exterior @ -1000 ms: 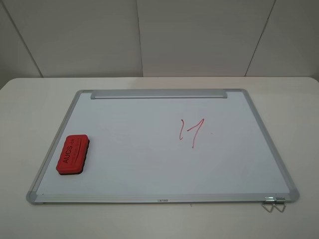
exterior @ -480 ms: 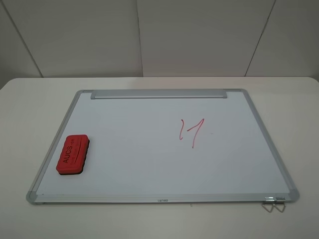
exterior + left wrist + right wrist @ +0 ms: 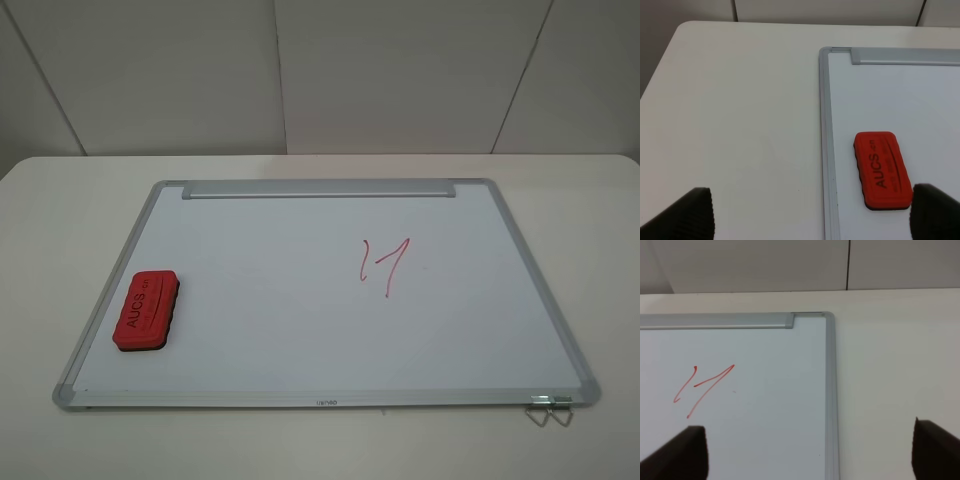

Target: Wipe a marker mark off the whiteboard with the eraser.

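The whiteboard point(image 3: 300, 330) lies flat on the table, its grey tray strip point(image 3: 318, 189) along the far edge. No red letter "G" shows in any view; the only writing is a red mark of two slanted strokes point(image 3: 384, 264), also in the right wrist view point(image 3: 702, 387). The red eraser point(image 3: 146, 310) rests lettering-up on the board's near left part. In the left wrist view the eraser point(image 3: 882, 169) lies just ahead of my left gripper point(image 3: 810, 220), which is open and empty. My right gripper point(image 3: 807, 460) is open and empty, back from the strokes. Neither gripper shows in the high view.
The white table point(image 3: 60, 210) extends past the board on all sides. A metal clip point(image 3: 548, 408) hangs at the board's near right corner. A panelled wall point(image 3: 320, 70) stands behind the table.
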Motion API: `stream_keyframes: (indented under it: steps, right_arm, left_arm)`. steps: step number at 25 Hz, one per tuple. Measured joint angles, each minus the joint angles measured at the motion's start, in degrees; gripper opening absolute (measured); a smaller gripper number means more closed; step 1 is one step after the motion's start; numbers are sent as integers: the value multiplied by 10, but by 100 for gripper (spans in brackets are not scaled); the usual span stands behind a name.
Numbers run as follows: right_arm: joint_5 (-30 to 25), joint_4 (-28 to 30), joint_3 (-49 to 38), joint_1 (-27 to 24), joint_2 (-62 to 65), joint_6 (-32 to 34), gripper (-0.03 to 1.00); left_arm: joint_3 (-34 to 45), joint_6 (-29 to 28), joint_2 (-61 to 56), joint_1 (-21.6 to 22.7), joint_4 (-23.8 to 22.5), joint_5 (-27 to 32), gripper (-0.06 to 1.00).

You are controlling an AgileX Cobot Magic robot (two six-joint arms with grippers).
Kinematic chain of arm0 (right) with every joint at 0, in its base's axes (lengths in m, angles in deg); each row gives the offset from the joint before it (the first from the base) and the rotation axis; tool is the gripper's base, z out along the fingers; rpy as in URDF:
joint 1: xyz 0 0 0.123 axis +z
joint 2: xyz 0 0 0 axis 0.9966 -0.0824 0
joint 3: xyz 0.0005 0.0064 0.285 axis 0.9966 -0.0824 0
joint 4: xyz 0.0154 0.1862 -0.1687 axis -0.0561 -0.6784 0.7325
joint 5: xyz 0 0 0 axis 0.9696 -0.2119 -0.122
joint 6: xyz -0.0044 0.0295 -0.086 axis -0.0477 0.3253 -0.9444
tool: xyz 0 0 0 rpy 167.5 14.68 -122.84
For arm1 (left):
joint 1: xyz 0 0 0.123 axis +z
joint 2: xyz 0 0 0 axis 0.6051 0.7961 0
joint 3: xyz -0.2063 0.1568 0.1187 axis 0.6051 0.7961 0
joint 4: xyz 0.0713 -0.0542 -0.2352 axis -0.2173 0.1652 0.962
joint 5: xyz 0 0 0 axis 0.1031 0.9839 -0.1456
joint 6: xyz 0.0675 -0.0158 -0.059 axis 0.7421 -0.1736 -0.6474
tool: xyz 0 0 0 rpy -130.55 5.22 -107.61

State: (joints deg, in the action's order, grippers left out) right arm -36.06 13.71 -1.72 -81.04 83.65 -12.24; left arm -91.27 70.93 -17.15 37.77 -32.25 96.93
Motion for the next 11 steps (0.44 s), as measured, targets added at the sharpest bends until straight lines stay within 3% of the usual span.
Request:
stream_keyframes:
  steps: [11]
  right_arm:
    - [0, 0, 0, 0, 0, 0, 72]
  left_arm:
    - [0, 0, 0, 0, 0, 0, 77]
